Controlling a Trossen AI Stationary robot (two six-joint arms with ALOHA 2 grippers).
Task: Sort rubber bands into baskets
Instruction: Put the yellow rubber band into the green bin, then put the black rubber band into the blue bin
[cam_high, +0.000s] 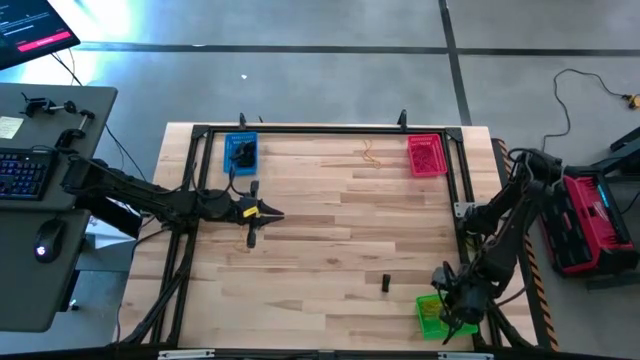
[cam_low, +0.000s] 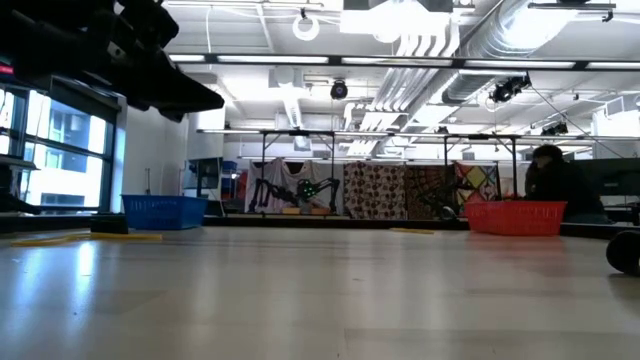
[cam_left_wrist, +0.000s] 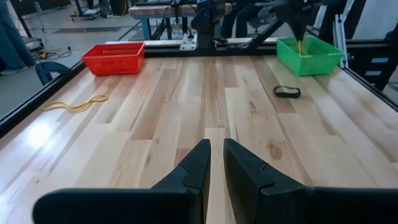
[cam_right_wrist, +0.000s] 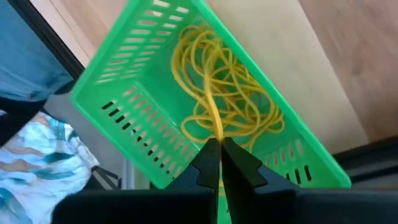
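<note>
A green basket (cam_high: 430, 316) stands at the table's near right corner with a heap of yellow rubber bands (cam_right_wrist: 230, 99) in it. My right gripper (cam_right_wrist: 216, 144) hangs over it, pointing down, shut on a yellow band. My left gripper (cam_left_wrist: 216, 163) hovers over the table's left part (cam_high: 268, 214), shut, with nothing between its fingers. The blue basket (cam_high: 243, 152) stands at the far left and the red basket (cam_high: 427, 155) at the far right. A loose yellow band (cam_high: 372, 154) lies left of the red basket. A black band (cam_high: 385, 282) lies left of the green one. My right gripper pinches one yellow strand (cam_right_wrist: 215, 127) between its two fingertips, coming from above and pointing steeply down into the green basket. The strand runs from the fingertips down into the heap of yellow bands, which lies on the basket's floor.
A black metal frame (cam_high: 330, 130) runs along the table's far, left and right edges. A desk with a keyboard (cam_high: 22, 172) stands beyond the left edge, and a red and black case (cam_high: 590, 220) beyond the right. The bare wooden middle (cam_high: 340, 230) holds only the loose bands.
</note>
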